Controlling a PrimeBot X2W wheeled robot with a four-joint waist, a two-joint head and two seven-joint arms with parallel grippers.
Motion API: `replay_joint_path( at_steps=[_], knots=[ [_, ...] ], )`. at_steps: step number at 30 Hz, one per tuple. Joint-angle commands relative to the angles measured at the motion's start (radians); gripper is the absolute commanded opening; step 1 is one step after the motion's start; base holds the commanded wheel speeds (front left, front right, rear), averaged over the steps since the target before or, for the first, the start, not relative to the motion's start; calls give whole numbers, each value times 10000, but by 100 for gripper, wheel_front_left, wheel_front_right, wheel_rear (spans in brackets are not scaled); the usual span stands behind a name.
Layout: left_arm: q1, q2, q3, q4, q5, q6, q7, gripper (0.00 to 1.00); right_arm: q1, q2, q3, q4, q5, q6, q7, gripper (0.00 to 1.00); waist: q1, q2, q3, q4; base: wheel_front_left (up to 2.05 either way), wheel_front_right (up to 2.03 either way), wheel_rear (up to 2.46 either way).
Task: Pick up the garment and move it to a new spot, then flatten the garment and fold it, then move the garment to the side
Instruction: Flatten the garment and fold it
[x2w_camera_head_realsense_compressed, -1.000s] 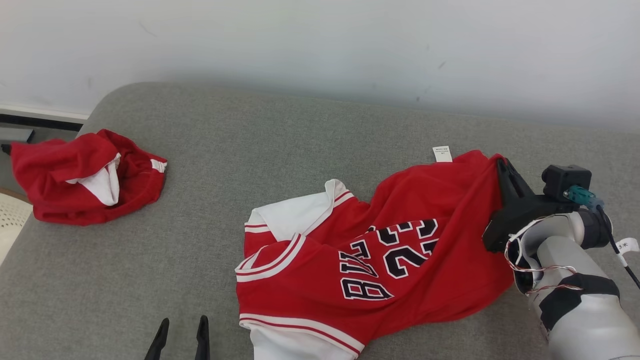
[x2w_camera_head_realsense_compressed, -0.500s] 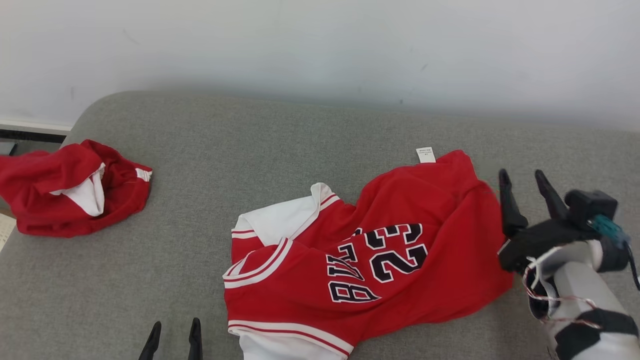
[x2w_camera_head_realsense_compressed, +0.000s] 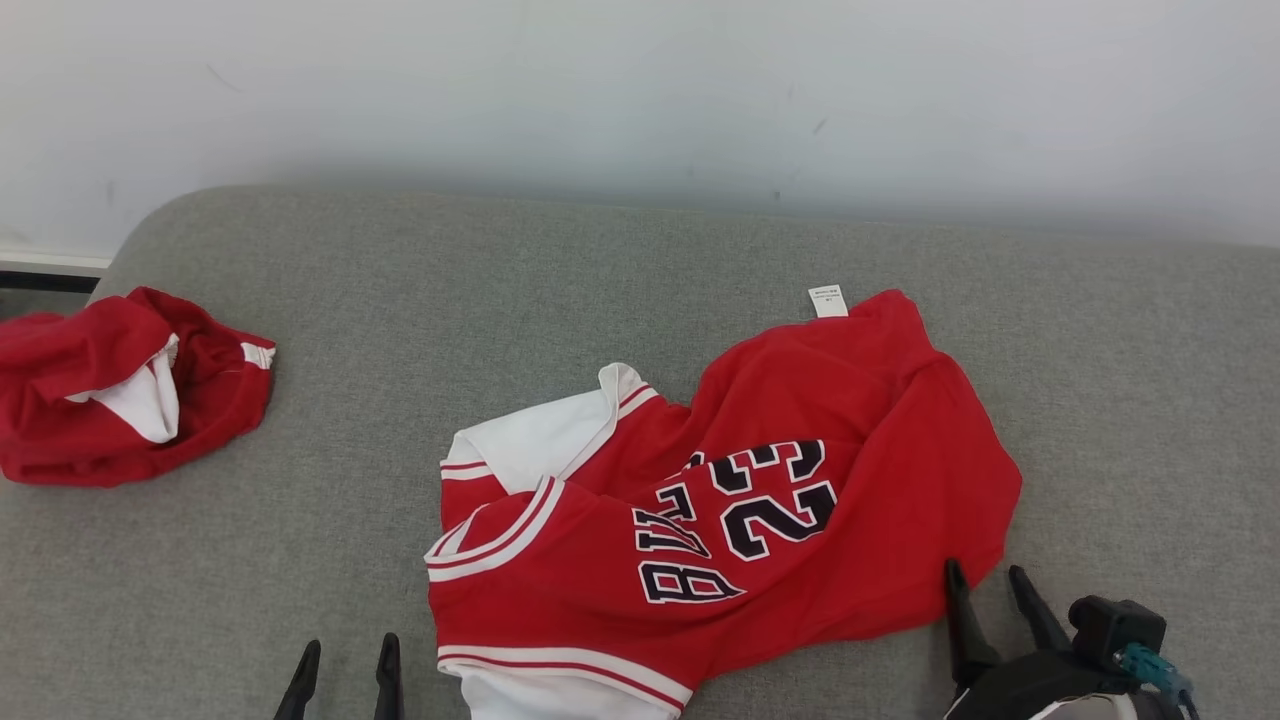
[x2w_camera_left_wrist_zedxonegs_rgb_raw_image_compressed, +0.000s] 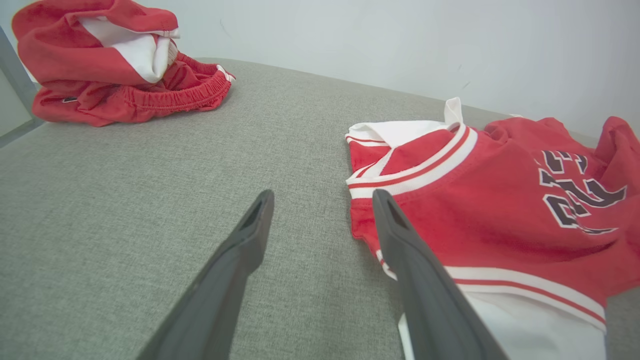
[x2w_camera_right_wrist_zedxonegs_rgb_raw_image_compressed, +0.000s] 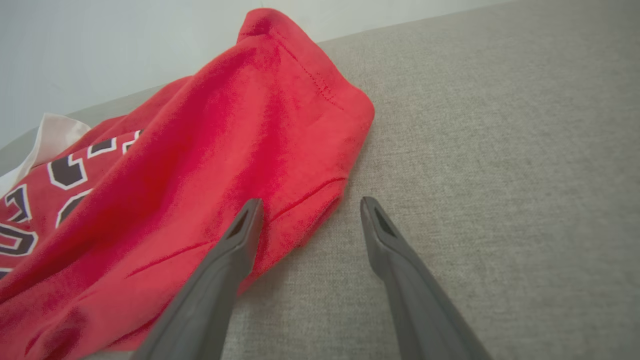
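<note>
The jersey (x2w_camera_head_realsense_compressed: 720, 500) is seen lying rumpled on the grey cushion (x2w_camera_head_realsense_compressed: 560, 290), slightly toward 4 o'clock from the middle of the head view. A white label (x2w_camera_head_realsense_compressed: 827, 300) is shown at its 12 o'clock edge and striped trim (x2w_camera_head_realsense_compressed: 500, 535) toward 8 o'clock. Both grippers are held wide open and empty. The left gripper (x2w_camera_head_realsense_compressed: 349, 645) is placed at 7 o'clock, near the trim, and the right gripper (x2w_camera_head_realsense_compressed: 983, 570) at 5 o'clock, just beside a red corner. The cloth is judged light, soft and limp, so sagging and dragging on the cushion's weave are to be expected. It is best pinched at stitched edges or corners, where the fabric is doubled. Another red garment (x2w_camera_head_realsense_compressed: 110, 400) is seen at 9 o'clock, well apart.
</note>
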Motion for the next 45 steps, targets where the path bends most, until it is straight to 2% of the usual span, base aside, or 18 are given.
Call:
replay_joint_path(
  at_steps=[1, 3, 4, 5, 6, 11, 18, 21, 23, 24, 25, 31, 40, 45],
  knots=[
    [-8, -3, -18, 13, 38, 15, -32, 100, -8, 109, 22, 175, 13, -25, -11, 100, 1, 0, 57, -6, 0, 0, 0],
    [-77, -2, -6, 29, 71, 15, -32, 100, -268, 216, 73, 655, -37, -25, -8, 100, 1, 0, 97, -4, 0, 0, 0],
    [-103, -3, 6, 35, 87, 15, -32, 100, -414, 270, 61, 828, -41, -25, -3, 78, 1, 0, 111, -6, 0, 0, 0],
    [-116, -2, 14, 43, 106, 15, -32, 100, -506, 326, 67, 1008, -46, -25, -2, 29, 1, 0, 118, -10, 0, 0, 0],
    [-126, -3, 12, 48, 121, 15, -32, 100, -567, 362, 72, 1123, -84, -25, -3, 0, 1, 0, 113, -10, 0, 0, 0],
    [30, -4, 26, 89, 142, 15, -32, 100, -515, 337, -67, 737, -370, -25, -11, 0, 1, 0, -64, -61, 0, 0, 0],
    [202, 0, -81, 147, 43, 15, -32, 100, 1205, -149, -237, -1893, -2721, -25, -8, 0, 1, 0, -385, -91, 0, 0, 0],
    [285, -2, -83, 145, -23, 15, -32, 100, 1968, -112, -90, -2375, -3704, -25, -8, 0, 1, 0, -438, -122, 0, 0, 0],
    [338, -1, -85, 176, -49, 15, -32, 100, 2166, 60, -55, -2303, -3845, -25, 200, 0, 1, 0, -437, -194, 0, 0, 0],
    [361, -1, -81, 180, -56, 15, -32, 100, 2173, 124, -60, -2267, -3747, -25, 266, 40, 1, 0, -430, -230, 0, 0, 0],
    [381, -2, -86, 188, -59, 15, -32, 100, 2135, 139, -40, -2191, -3732, -25, 330, 100, 1, 0, -422, -254, 0, 0, 0],
    [428, -2, -67, 207, -1, 15, -32, 100, 2083, 328, -219, -2441, -2847, -25, 129, 100, 1, 0, -491, -316, 0, 0, 0],
    [447, -2, -26, 137, -89, 15, -32, 100, 2757, -37, -783, -3548, -1893, -25, 35, 100, 1, 0, -537, -375, 0, 0, 0],
    [382, -1, -3, 79, -108, 15, -31, 100, 2899, -83, -1211, -3445, -1801, -25, 294, 100, 1, 0, -455, -429, 0, 0, 0]
  ],
)
